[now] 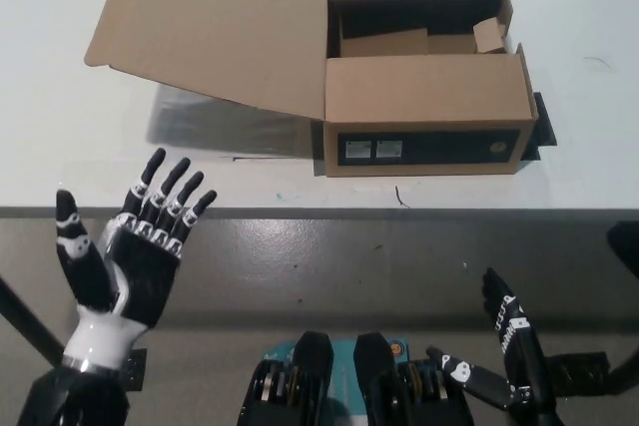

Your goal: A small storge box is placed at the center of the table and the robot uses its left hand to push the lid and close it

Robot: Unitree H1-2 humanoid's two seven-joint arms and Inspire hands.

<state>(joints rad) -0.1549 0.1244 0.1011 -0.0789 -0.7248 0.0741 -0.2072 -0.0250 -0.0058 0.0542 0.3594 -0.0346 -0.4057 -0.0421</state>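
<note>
A brown cardboard box (424,117) stands on the white table (80,147), its top partly open. Its large lid flap (215,27) is folded out to the left and hangs raised above the tabletop. My left hand (135,261) is open with fingers spread, palm toward the camera, at the table's front edge, well below and left of the lid. It touches nothing. At the bottom right my right hand (509,356) rests open below the table edge.
A black item (542,122) peeks out at the box's right side. The table's front edge (319,213) runs across the picture, with grey floor (329,266) below it. A dark table leg (30,341) shows at the lower left.
</note>
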